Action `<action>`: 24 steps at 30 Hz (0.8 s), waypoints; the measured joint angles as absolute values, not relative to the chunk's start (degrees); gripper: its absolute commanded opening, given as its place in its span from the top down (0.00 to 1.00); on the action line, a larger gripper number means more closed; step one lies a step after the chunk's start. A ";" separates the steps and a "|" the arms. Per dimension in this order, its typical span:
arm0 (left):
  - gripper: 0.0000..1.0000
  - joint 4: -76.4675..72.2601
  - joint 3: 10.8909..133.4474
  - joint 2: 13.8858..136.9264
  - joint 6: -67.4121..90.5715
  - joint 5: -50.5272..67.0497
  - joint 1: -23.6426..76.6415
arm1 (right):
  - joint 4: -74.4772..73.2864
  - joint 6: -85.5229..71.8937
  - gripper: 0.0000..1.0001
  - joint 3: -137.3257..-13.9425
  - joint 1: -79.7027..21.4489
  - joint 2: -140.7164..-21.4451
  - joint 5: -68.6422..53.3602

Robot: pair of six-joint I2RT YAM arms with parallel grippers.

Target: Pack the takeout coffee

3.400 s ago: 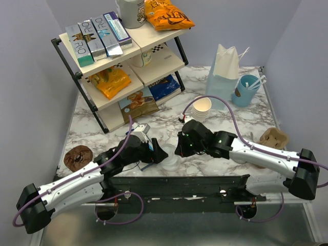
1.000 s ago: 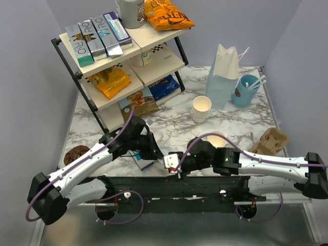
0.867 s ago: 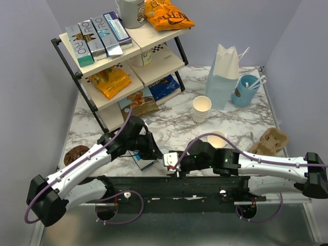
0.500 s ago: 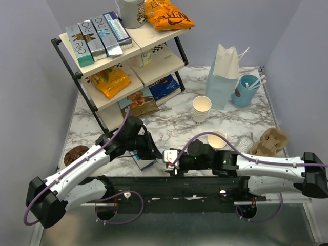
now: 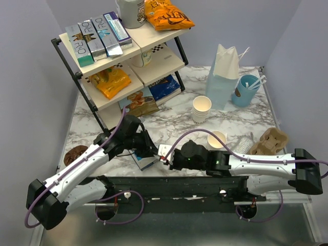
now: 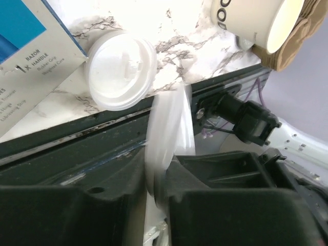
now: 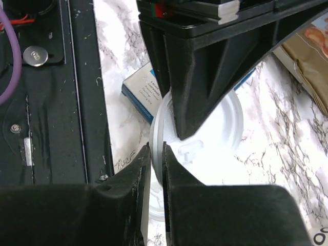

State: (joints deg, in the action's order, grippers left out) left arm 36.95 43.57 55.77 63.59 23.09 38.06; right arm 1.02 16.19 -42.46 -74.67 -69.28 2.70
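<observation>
Top view: left claw (image 5: 152, 149) and right claw (image 5: 165, 157) meet tip to tip. One cream paper cup (image 5: 217, 139), lidless, stands well right of both.
Left wrist: left claw (image 6: 159, 171) is nearly closed, pinching a thin white plastic lid (image 6: 167, 123) edge-on.
Right wrist: right claw (image 7: 156, 160) is nipped on the same lid's rim (image 7: 155, 134). Best that one claw lets go gently, the other turning the lid level for capping.
</observation>
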 measured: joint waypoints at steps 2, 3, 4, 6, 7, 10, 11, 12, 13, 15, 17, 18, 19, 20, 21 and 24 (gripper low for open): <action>0.40 36.47 43.68 55.55 63.31 22.63 37.98 | 1.23 14.26 0.86 -42.41 -74.72 -68.75 3.66; 0.33 36.10 43.72 55.24 63.20 22.22 37.89 | 1.41 13.04 0.89 -42.37 -74.76 -68.45 4.56; 0.30 35.75 43.75 54.72 63.18 21.61 37.82 | 1.43 11.57 0.89 -42.33 -74.74 -68.18 5.63; 0.23 34.92 43.75 53.67 62.89 20.71 37.82 | 1.58 8.62 0.93 -42.30 -74.74 -67.88 7.53; 0.19 34.39 43.79 52.95 62.85 20.10 37.82 | 1.58 6.94 0.93 -42.30 -74.74 -67.79 8.56; 0.02 33.50 44.23 50.98 62.37 18.39 37.76 | 1.54 2.57 0.93 -42.30 -74.67 -67.72 10.41; 0.01 33.41 44.62 50.30 61.95 17.74 37.71 | 1.52 1.19 0.93 -42.30 -74.67 -67.57 10.98; 0.01 33.34 44.99 49.74 61.73 17.02 37.69 | 1.45 -0.32 0.93 -42.30 -74.67 -67.29 11.53; 0.01 33.36 45.67 48.80 61.25 16.16 37.67 | 1.26 -1.93 0.93 -42.30 -74.67 -66.87 12.32; 0.01 33.08 46.83 46.46 60.01 13.98 37.60 | 0.10 -5.43 0.93 -42.30 -74.65 -65.39 14.22; 0.01 32.23 47.11 43.35 59.09 11.77 37.60 | -1.63 -9.78 0.93 -42.33 -73.49 -62.96 15.73; 0.01 31.92 47.11 41.76 58.61 10.52 37.60 | -2.48 -11.84 0.93 -42.33 -72.38 -61.54 15.97; 0.01 31.38 47.09 40.21 58.30 9.26 37.60 | -3.36 -14.24 0.93 -42.33 -70.30 -59.96 15.62; 0.01 30.85 47.03 39.22 58.11 8.34 37.60 | -3.79 -17.12 0.93 -42.30 -66.96 -58.15 15.25; 0.01 29.89 46.85 38.17 57.93 7.49 37.60 | -4.05 -18.94 0.93 -42.30 -64.60 -56.69 15.20; 0.01 25.71 45.63 38.85 57.32 7.40 37.60 | -5.54 -24.88 0.92 -41.85 -57.65 -50.59 15.29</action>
